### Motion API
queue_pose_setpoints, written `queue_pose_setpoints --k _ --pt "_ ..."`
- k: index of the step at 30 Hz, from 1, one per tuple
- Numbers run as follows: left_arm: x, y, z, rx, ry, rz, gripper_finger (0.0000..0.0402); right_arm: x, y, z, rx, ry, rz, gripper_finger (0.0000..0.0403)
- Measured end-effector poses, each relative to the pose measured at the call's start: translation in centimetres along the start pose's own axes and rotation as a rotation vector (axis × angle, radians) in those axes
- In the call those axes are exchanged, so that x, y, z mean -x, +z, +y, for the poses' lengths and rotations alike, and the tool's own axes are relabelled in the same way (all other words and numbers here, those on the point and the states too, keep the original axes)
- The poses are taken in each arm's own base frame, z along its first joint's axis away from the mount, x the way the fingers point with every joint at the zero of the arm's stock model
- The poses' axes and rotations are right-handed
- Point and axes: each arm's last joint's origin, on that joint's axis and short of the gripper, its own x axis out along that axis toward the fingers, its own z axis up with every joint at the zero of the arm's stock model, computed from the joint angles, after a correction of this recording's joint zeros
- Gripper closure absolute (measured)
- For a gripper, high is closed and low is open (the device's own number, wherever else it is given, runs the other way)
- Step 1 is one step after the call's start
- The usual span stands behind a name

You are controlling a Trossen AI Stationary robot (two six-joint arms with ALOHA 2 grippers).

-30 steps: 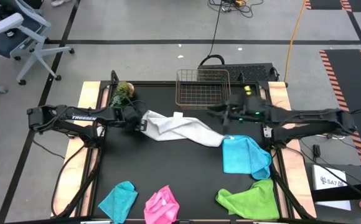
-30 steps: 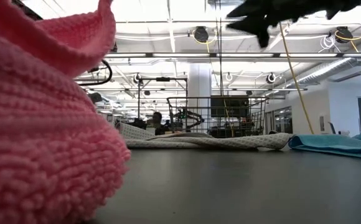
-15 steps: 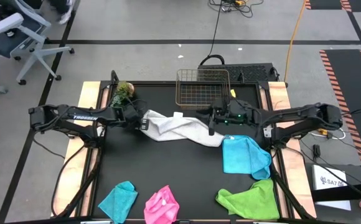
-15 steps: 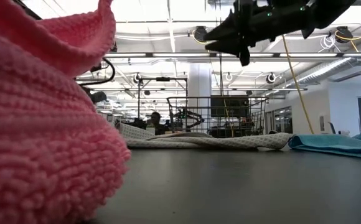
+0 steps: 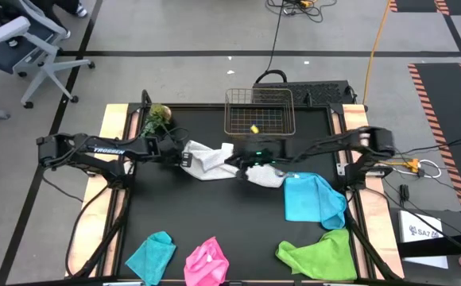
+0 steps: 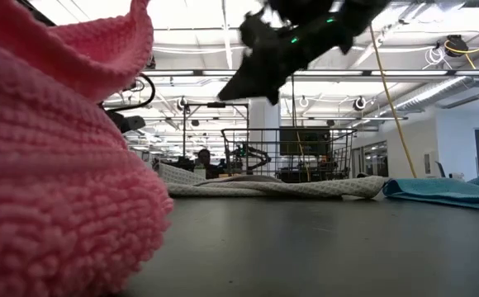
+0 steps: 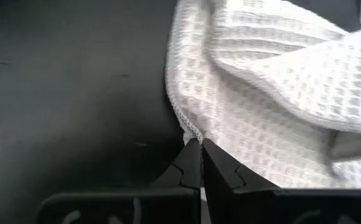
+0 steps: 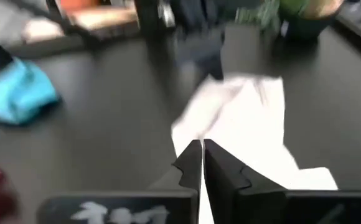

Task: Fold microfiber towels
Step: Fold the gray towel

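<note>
Mid-frame in the high view, the white waffle-weave microfiber towel (image 5: 215,161) lies bunched. The left gripper (image 5: 180,156) pinches its edge; the right gripper (image 5: 245,168) is clenched over its middle, grasp uncertain. Next, I'd guess: pulling it flat.

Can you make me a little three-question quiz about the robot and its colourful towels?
1. True or false: the left gripper is shut on an edge of the white towel.
2. Which towel lies nearest the right gripper? A) white towel B) lime green towel C) hot pink towel
3. Fill the gap: the wire basket stands at the table's far edge, and the small ____ stands near the far left corner.

Key: 1 true. 2 A: the right gripper is over the white towel's middle, fingers together; the pictures do not show whether it holds cloth. 3 plant.
</note>
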Motion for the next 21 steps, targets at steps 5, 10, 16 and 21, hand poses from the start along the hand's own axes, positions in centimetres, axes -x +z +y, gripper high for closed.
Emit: queue_pose_setpoints --k 5,10,16,21 --pt "0.1 -0.3 -0.6 -0.012 -0.041 -0.009 0.0399 -3.5 -0.9 0.0 0.025 -0.014 0.147 0.0387" --pt "0.2 -0.7 -1.2 -0.032 -0.085 -0.001 0.0399 -4.8 -1.6 -0.1 0.079 -0.015 0.184 0.0361" --pt "0.6 -0.7 -3.0 -0.059 -0.259 -0.037 0.0399 -4.9 -1.4 -0.2 0.11 -0.096 0.162 0.0299" --pt "0.9 -1.0 -4.1 -0.081 -0.351 -0.061 0.0399 -5.3 -1.3 -0.2 0.065 -0.116 0.116 0.0254"
